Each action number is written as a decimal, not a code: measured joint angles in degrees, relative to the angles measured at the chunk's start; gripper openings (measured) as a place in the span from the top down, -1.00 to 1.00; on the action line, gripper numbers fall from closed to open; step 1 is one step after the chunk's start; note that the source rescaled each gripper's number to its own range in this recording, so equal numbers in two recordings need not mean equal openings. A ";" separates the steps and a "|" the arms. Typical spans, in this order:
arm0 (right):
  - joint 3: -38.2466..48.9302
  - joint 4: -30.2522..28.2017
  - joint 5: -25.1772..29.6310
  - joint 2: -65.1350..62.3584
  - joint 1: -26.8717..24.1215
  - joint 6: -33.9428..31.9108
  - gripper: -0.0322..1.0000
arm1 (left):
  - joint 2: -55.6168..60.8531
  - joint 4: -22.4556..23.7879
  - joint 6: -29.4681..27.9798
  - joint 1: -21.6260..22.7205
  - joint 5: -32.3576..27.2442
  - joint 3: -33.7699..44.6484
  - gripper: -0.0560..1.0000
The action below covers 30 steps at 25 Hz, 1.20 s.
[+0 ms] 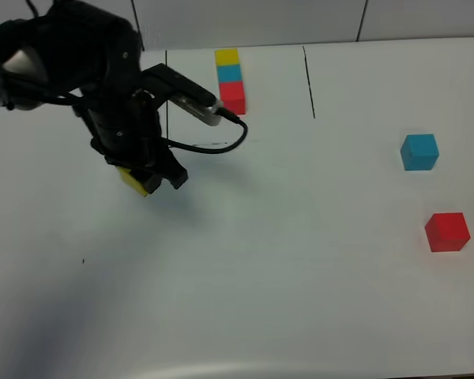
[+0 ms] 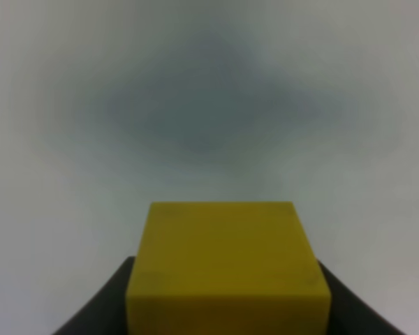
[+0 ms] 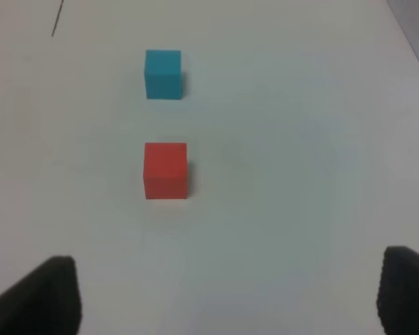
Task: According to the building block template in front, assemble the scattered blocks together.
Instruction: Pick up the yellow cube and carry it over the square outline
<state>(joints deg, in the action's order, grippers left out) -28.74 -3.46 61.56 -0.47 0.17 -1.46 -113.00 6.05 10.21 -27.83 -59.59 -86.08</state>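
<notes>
Two grippers: the left gripper [image 1: 152, 175], at left of centre in the overhead frame, has its jaws clamped on the yellow cube [image 1: 131, 179]. The right gripper [image 3: 223, 289] has its jaws spread wide, holding nothing. The cyan-blue cube [image 1: 419, 151] and red cube [image 1: 447, 231] sit apart at the right edge. The building block template [image 1: 231, 79] lies at top centre.
</notes>
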 joint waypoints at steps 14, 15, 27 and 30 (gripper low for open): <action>0.00 0.00 0.00 0.00 0.00 0.00 -0.48 | -13.78 0.40 20.37 -8.37 -6.62 -18.07 0.87; 0.00 0.00 0.00 0.00 0.00 0.00 -0.48 | -14.42 0.46 21.32 -8.88 -6.61 -18.64 0.87; 0.00 0.00 0.00 0.00 0.00 0.00 -0.48 | -19.40 0.65 26.21 -10.66 -4.99 -22.79 0.87; 0.00 0.00 0.00 0.00 0.00 0.00 -0.48 | -20.95 0.69 26.52 -11.03 -4.99 -23.41 0.87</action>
<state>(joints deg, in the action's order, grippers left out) -28.74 -3.46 61.56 -0.47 0.17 -1.46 -133.95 6.74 36.73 -38.86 -64.58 -109.49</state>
